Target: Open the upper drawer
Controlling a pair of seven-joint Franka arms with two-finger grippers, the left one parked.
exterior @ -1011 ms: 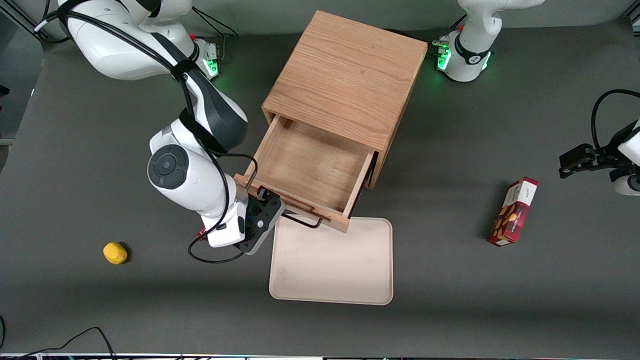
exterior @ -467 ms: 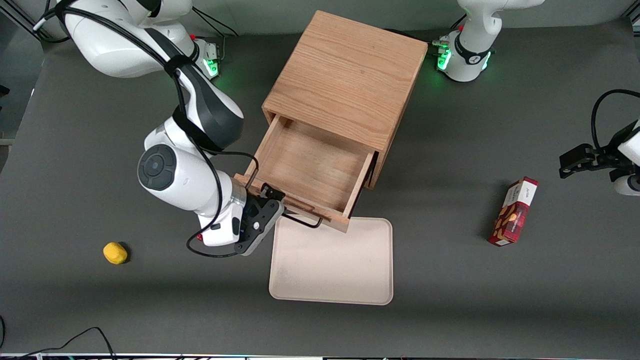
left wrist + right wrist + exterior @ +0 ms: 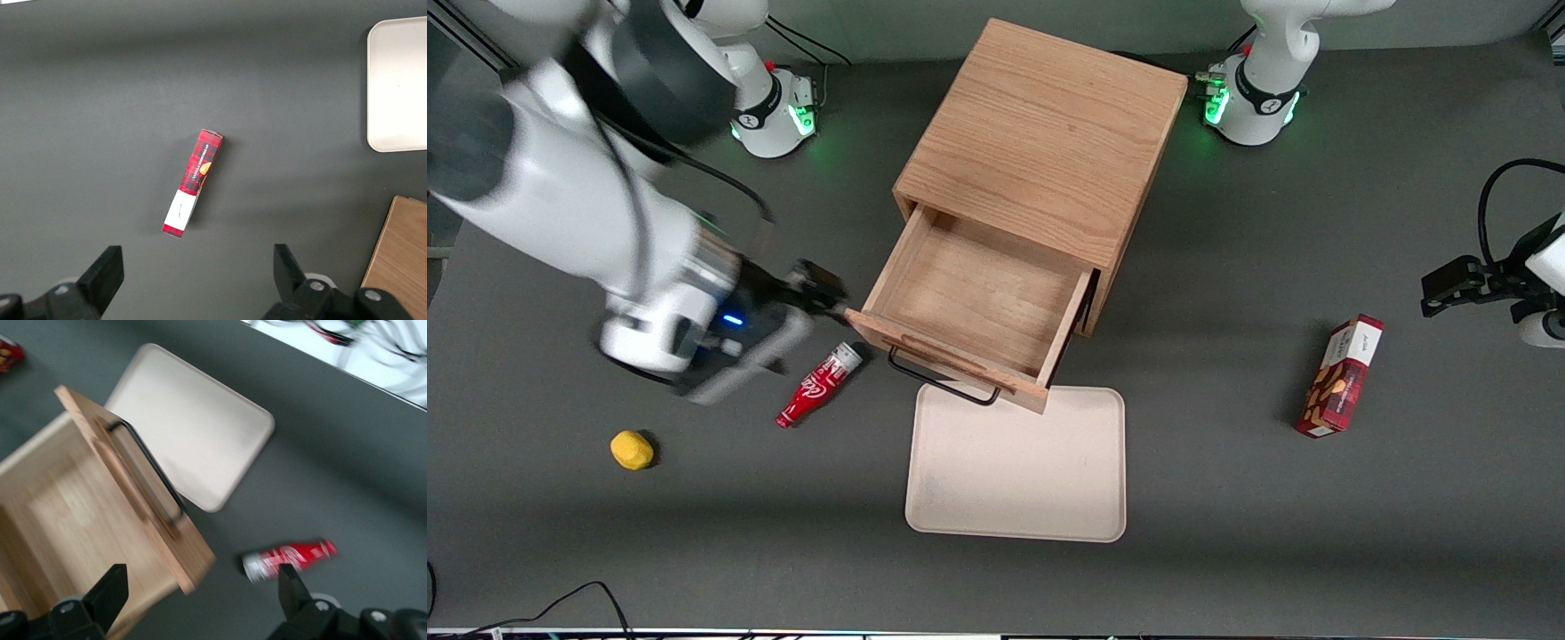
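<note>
Upper drawer point(image 3: 983, 298) stands pulled well out of the oak cabinet point(image 3: 1040, 133), its bare wooden floor exposed. Travel axis runs from the cabinet face toward the front camera, slanted toward the working arm's end of the surface point(image 3: 1227, 498). Drawer front's long axis lies crosswise to that, with the thin black wire handle point(image 3: 943, 384) running along it on the camera-facing side.

Tool point(image 3: 818, 293) hangs just off the drawer front's end corner, apart from the handle and gripping nothing. Fingers spread wide in the right wrist view point(image 3: 200, 593) (left-hand pad point(image 3: 110, 590) over the drawer's interior, the other over bare surface), so jaws released.

Nearer the front camera than the tool, and close by it: a small red bottle point(image 3: 818, 387) lying on its side; wrist view shows it too point(image 3: 290, 558). Farther out from the tool, nearer the camera: a yellow lump point(image 3: 631, 449).

Cream tray point(image 3: 1016, 462) sits just in front of the drawer front, one edge tucked under the handle's overhang. A red carton point(image 3: 1341, 375) lies well off toward the parked arm's end.
</note>
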